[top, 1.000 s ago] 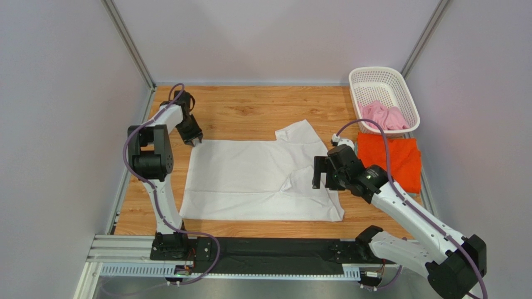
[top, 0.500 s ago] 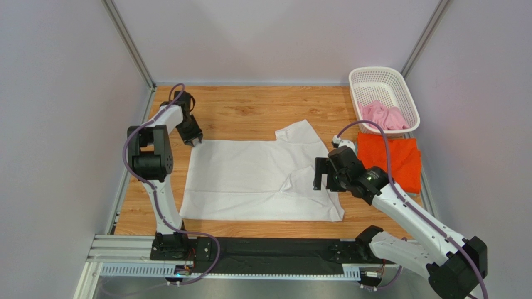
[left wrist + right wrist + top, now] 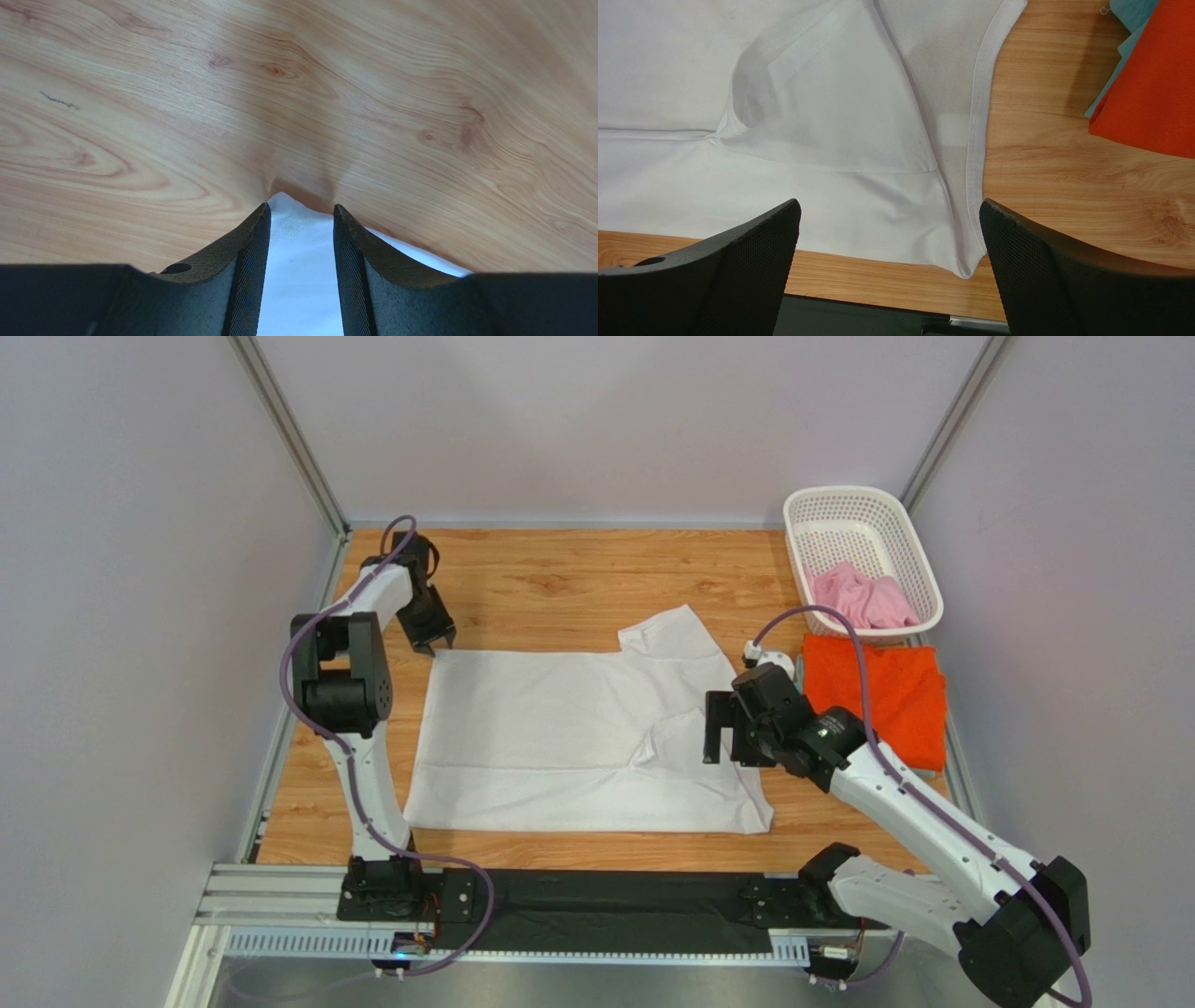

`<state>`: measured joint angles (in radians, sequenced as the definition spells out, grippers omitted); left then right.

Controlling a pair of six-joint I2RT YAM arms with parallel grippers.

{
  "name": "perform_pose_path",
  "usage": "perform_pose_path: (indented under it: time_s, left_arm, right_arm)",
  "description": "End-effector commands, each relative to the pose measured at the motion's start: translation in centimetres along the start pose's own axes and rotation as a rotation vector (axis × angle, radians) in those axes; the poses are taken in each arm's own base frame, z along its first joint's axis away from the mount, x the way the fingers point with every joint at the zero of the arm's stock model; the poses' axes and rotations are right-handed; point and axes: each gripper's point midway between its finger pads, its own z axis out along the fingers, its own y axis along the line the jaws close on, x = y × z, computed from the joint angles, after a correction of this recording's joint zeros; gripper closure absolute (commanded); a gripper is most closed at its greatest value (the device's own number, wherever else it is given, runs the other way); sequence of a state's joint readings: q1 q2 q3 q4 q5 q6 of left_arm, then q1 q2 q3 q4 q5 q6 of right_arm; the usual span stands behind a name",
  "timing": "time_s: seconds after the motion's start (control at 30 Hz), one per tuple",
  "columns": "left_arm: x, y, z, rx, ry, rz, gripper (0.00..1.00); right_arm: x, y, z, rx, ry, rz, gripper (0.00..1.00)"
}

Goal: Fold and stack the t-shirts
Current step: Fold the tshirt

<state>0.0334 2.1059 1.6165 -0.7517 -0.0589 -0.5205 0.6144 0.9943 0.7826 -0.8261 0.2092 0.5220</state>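
The white t-shirt (image 3: 561,735) lies spread flat in the middle of the table, one sleeve (image 3: 673,637) folded toward the back. Its far left corner (image 3: 300,231) shows in the narrow gap between the fingers of my left gripper (image 3: 435,636) (image 3: 300,207); the pads stand apart and do not pinch it. My right gripper (image 3: 721,728) (image 3: 889,201) hangs wide open above the shirt's near right corner (image 3: 962,266), holding nothing. The orange t-shirt (image 3: 877,693) (image 3: 1151,91) lies folded at the right. The pink t-shirt (image 3: 863,597) is bunched in the basket.
The white lattice basket (image 3: 842,507) stands at the back right corner. A teal edge (image 3: 1132,21) pokes out from under the orange shirt. Metal frame posts and grey walls close the sides and back. The black base rail (image 3: 617,903) runs along the near edge.
My left gripper has shifted a little toward the back left, away from the shirt's corner. The right arm has barely moved, and the shirts lie as before.
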Motion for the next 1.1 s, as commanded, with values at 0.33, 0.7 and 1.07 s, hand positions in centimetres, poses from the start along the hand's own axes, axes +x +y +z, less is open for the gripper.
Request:
perform_pose_path:
  time_s: [0.33,0.7,1.07]
  left_arm:
    - [1.3,0.8,1.3,-0.033,0.062,0.009,0.86]
    - [2.8,0.7,-0.2,0.018,0.075,0.027,1.00]
    - [2.3,-0.2,-1.3,0.102,-0.008,0.064,1.00]
  right_arm:
    - [-1.6,0.0,-0.3,0.020,-0.045,-0.008,0.00]
    - [-10.7,1.1,1.4,0.055,-0.190,0.057,0.00]
    - [-22.2,2.0,13.7,0.104,-0.112,0.073,0.00]
